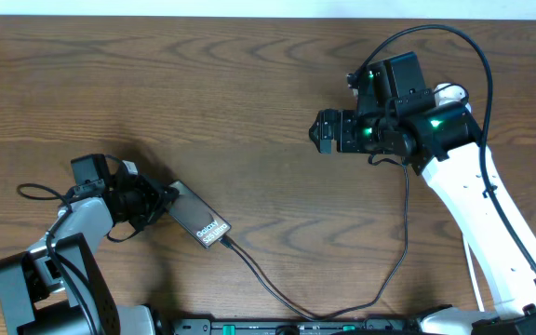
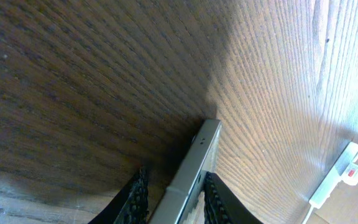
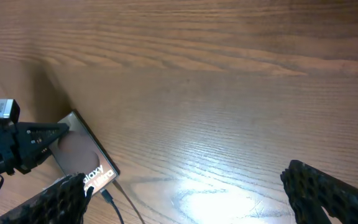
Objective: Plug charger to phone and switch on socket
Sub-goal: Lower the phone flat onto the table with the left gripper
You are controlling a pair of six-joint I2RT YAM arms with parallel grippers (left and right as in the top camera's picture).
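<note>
Soft, even overhead light; white glare pools on the table [image 3: 229, 196] in the right wrist view; the left wrist view darkens leftward.

The phone [image 1: 198, 219] lies on the bench [image 1: 249, 74] at near left, its left end between the left fingers [image 2: 137, 199]. The charger [image 1: 254, 272] meets its right end and trails toward the near edge. The right fingers [image 3: 319, 186] sit just right of centre, well apart from the phone.

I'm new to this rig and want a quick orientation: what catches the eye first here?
The phone lies at lower left, one end between the fingers of the left pincer, with the black charger cable meeting its other end. At upper right the right pincer hangs wide open over the wooden table.
</note>
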